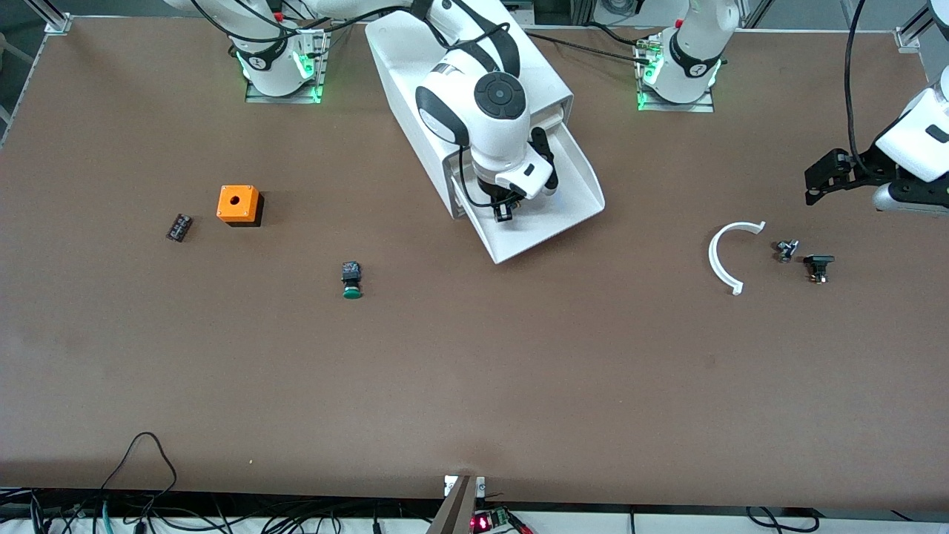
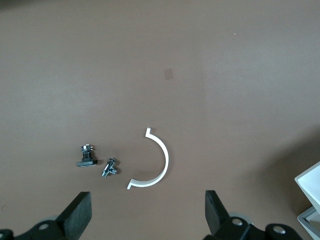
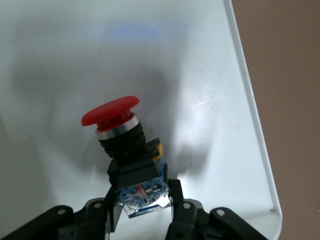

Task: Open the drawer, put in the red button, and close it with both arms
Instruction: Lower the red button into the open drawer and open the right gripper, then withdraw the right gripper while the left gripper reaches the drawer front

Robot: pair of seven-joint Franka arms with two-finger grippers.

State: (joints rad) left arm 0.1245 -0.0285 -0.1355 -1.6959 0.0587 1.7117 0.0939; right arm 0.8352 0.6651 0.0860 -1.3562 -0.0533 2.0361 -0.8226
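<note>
The white cabinet [image 1: 415, 67] stands between the two arm bases, and its lowest drawer [image 1: 578, 178] is pulled out toward the front camera. My right gripper [image 1: 506, 211] is down inside the drawer, and its hand hides the red button from the front camera. In the right wrist view the red button [image 3: 111, 111] tilts over the drawer floor [image 3: 175, 50]. My right gripper [image 3: 143, 197] is shut on the button's black rear block. My left gripper [image 1: 819, 178] waits open and empty above the table at the left arm's end, its fingers [image 2: 80, 212] wide apart.
A green-capped button [image 1: 351, 282], an orange box with a hole [image 1: 238, 204] and a small dark part [image 1: 179, 227] lie toward the right arm's end. Under my left gripper lie a white arc [image 2: 159, 162], a metal fitting [image 2: 109, 168] and a black piece [image 2: 86, 156].
</note>
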